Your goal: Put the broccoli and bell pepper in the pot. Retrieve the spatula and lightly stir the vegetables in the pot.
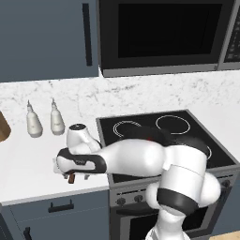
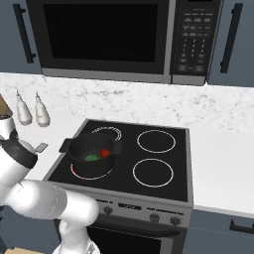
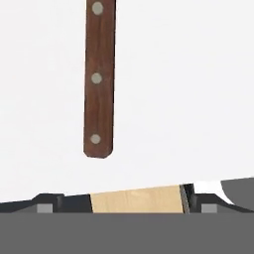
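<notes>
On white counter (image 3: pixel 198 99): slim riveted wooden spatula (image 3: pixel 99 79) (gripper (image 3: pixel 127 201) spread).

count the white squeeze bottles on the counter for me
2. Both stand upright side by side on the white counter left of the stove, near the wall: one bottle to the left, the other bottle right of it. The arm may hide more.
</notes>
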Robot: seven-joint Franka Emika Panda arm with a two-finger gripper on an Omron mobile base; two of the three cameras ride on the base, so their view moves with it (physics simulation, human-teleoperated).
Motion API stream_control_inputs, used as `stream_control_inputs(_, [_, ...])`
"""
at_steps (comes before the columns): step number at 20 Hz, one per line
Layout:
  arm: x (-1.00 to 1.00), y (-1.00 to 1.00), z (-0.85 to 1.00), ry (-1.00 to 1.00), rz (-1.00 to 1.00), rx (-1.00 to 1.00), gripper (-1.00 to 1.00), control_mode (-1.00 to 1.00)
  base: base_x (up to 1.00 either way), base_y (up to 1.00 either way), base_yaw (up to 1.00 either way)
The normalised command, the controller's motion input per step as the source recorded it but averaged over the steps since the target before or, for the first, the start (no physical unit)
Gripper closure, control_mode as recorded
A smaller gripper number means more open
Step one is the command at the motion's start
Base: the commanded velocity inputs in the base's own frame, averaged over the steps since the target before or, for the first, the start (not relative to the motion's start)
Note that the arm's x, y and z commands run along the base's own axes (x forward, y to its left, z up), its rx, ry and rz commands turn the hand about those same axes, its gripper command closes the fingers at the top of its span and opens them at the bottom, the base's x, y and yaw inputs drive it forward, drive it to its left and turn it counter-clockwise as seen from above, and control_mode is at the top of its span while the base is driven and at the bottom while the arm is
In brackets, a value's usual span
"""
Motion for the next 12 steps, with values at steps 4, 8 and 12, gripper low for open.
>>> stream_control_inputs(4, [0.33,0.11,-0.21,0.00,0.00,-0.01,-1.00,-1.00,0.00,0.00,0.00])
stream_control_inputs(8, [0.14,0.21,-0.33,-0.02,0.00,-0.03,-1.00,-1.00,0.00,0.00,0.00])
stream_control_inputs(12, [0.09,0.03,-0.35,-0.07,0.00,0.00,-1.00,-1.00,0.00,0.00,0.00])
